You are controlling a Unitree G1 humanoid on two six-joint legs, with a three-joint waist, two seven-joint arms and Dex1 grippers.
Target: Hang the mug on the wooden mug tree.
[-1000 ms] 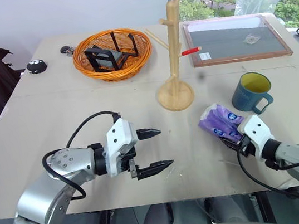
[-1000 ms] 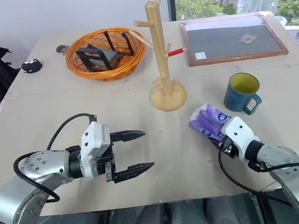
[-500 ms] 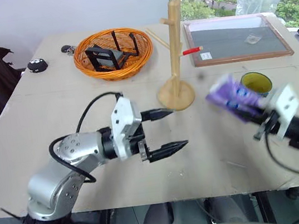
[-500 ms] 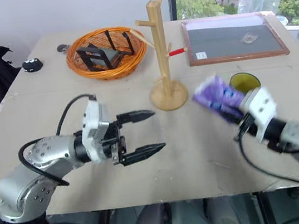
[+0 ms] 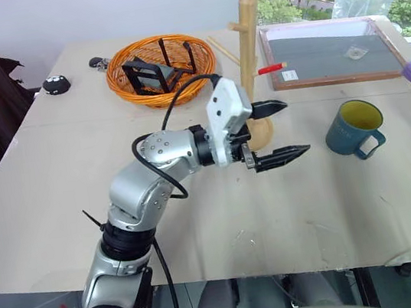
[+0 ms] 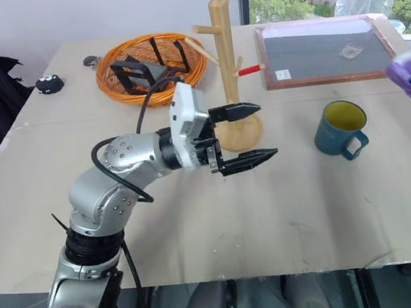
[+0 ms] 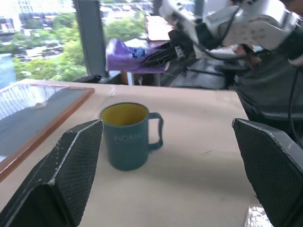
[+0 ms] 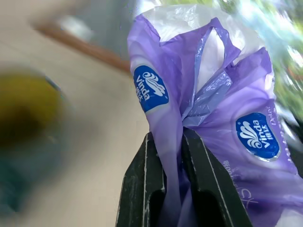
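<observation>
One mug (image 5: 352, 128) is sitting upright on the table (image 5: 56, 192), just right of the tree (image 5: 252, 62), handle turned toward the robot. Being glazed ceramic, it is judged stiff, slippery and breakable; the handle or rim is being favoured. The left gripper (image 5: 276, 131) is being held wide open and empty toward it. The right gripper (image 8: 173, 189) is being kept pinched on a purple packet (image 8: 213, 94).
</observation>
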